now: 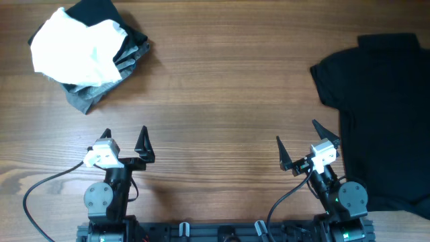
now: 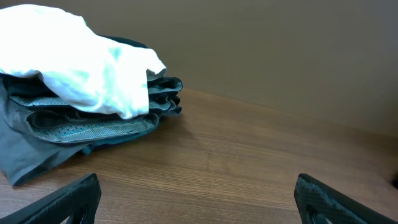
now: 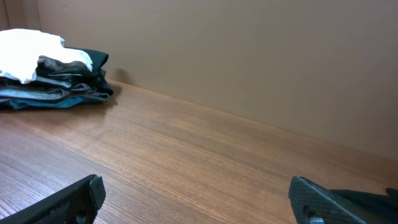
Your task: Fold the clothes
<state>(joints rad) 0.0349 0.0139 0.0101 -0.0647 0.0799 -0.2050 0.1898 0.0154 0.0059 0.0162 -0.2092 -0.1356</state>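
wood desk (image 1: 222,87) is carrying the black shirt (image 1: 390,114) spread at its right edge for folding, the clothes pile (image 1: 87,54) parked at the far left corner. my left gripper (image 1: 124,130) and right gripper (image 1: 296,131) are waiting, fingers apart.

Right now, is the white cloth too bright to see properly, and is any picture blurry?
Overhead: the white cloth is so bright its folds nearly vanish, and the black shirt is so dark its creases hide. Left wrist: the pile looks sharp, nothing blurry. Right wrist: even light, no glare on the table.
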